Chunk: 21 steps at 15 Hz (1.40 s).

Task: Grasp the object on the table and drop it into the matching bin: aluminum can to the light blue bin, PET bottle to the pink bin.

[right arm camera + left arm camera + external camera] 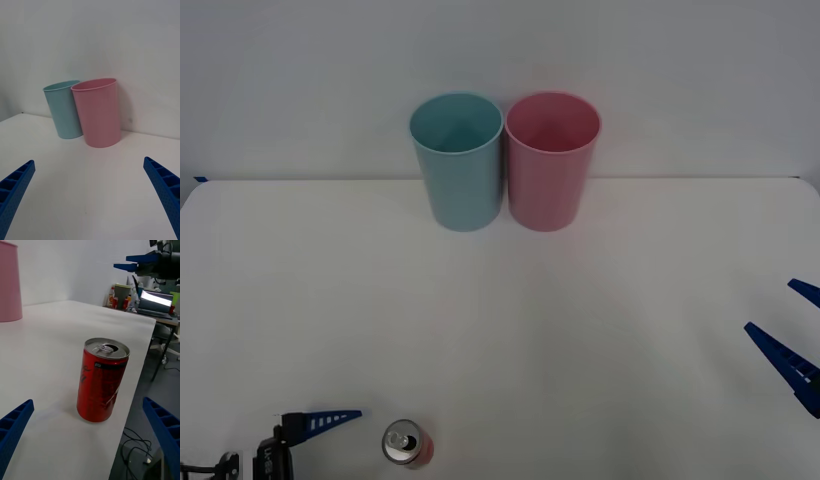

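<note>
From the front we see the white bench with the light blue bin and the pink bin standing upright at its far side, side by side and touching or nearly so, the blue one to the left. The aluminum can stands upright at the near edge, left of centre, its silver top with the opened pull-tab facing up. The left end effector sits low at the near left corner, just beside the can but apart from it; one blue ribbed finger points toward the can. The right end effector hovers at the right edge of the bench, well apart from the can and the bins, with its two blue fingers spread.

From the right wrist we look across the bench at both bins, the pink bin nearer and partly covering the light blue bin. The right end effector is wide open, with nothing between its fingers.

From the left wrist we see the aluminum can upright near the bench edge, standing ahead of and between the fingers of the left end effector, which is wide open and touches nothing. A slice of the pink bin shows farther off, and the right end effector hangs in the air beyond the can.
</note>
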Available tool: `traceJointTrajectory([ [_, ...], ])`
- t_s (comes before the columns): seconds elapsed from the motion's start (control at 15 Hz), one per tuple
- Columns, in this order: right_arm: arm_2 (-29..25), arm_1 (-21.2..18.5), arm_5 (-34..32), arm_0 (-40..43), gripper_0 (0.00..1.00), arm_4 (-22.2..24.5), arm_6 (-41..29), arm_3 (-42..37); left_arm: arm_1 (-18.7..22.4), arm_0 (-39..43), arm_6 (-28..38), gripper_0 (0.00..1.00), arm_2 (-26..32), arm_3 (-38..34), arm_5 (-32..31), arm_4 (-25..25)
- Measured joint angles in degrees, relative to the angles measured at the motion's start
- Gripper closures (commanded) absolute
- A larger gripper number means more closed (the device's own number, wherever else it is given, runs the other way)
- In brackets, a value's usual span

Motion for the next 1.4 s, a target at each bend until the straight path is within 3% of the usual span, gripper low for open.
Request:
traceJointTrajectory([
  [1.13, 0.0, 0.0, 0.0, 0.0, 0.00, 0.0, 0.0, 0.0, -8.4, -3.5, -0.7, 0.00, 0.1, 0.1, 2.8, -7.4],
  [1.2, 0.0, 0.0, 0.0, 0.0, 0.00, 0.0, 0.0, 0.0, -8.6, -3.6, -0.7, 0.05, 0.1, 0.1, 2.9, -7.6],
  [1.27, 0.0, 0.0, 0.0, 0.0, 0.00, 0.0, 0.0, 0.0, -8.7, -3.6, -0.7, 0.48, 0.0, 0.1, 2.9, -7.7],
  [1.33, 0.0, 0.0, 0.0, 0.0, 0.00, 0.0, 0.0, 0.0, -8.7, -3.6, -0.7, 0.75, 0.1, 0.1, 3.0, -7.8],
  [1.4, 0.0, 0.0, 0.0, 0.0, 0.00, 0.0, 0.0, 0.0, -8.7, -3.6, -0.7, 0.94, 0.1, 0.1, 2.9, -7.8],
])
